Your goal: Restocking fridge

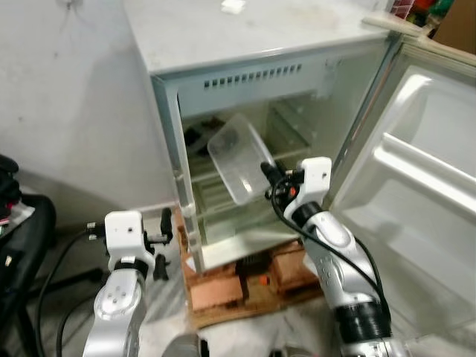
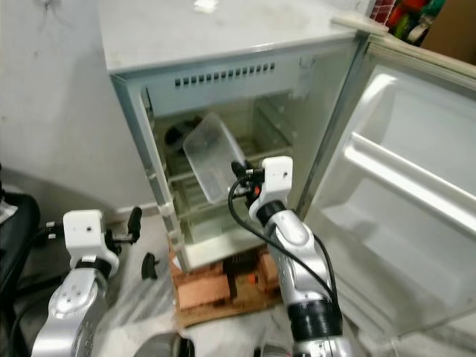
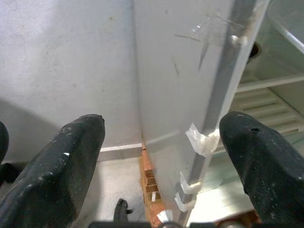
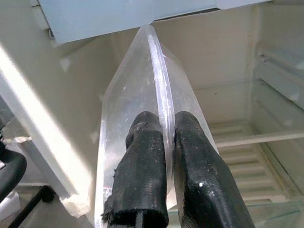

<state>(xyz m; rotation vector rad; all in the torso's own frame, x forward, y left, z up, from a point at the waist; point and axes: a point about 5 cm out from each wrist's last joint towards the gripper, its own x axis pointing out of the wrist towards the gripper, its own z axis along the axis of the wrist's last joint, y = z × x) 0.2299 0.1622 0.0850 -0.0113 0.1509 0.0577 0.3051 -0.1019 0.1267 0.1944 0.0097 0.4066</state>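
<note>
Clear container [image 1: 236,158] in right gripper [image 1: 266,172]

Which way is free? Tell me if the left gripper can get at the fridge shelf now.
Probably not straight ahead. The left gripper, open, hangs low outside the fridge's left wall. The shelf lies behind it, and the clear container blocks part of the opening.

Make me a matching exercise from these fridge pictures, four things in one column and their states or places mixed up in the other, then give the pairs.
Things:
1. clear plastic container
2. fridge door
3. left gripper
4. bricks

States or places:
A. swung wide open
B. under the fridge
C. pinched by its rim in the right gripper, tilted in front of the shelves
D. open, holding nothing, beside the fridge's outer corner

Pairs: 1-C, 2-A, 3-D, 4-B
</note>
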